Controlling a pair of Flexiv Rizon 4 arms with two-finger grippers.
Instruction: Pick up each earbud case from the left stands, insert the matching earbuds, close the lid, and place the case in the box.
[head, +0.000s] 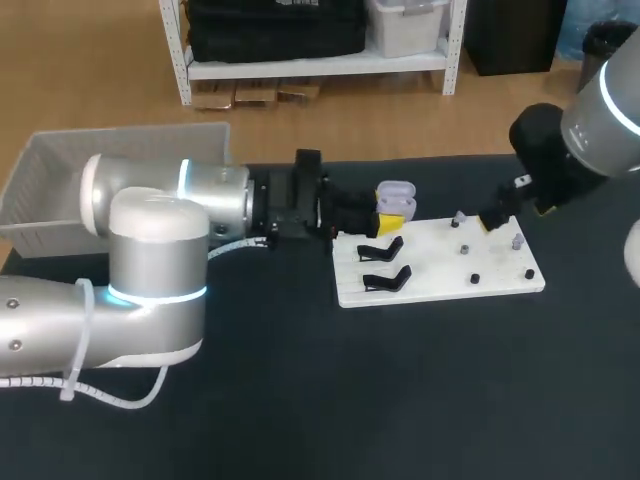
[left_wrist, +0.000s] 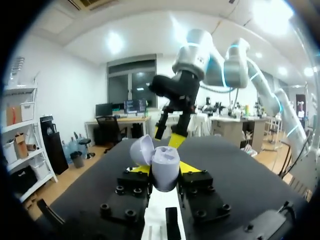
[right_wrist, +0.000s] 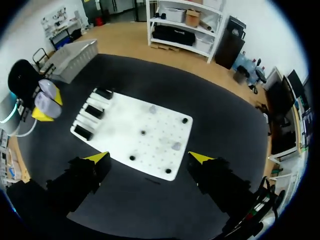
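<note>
Left end effector (left_wrist: 165, 169) grips the lavender earbud case (left_wrist: 165, 158), lid open, between both fingertips. Right end effector (right_wrist: 150, 158) hangs wide open and empty above the white board (right_wrist: 125, 125). The insertion step appears at hand, so it must likely descend onto a lavender earbud (right_wrist: 176, 146) ahead of its fingers.
</note>
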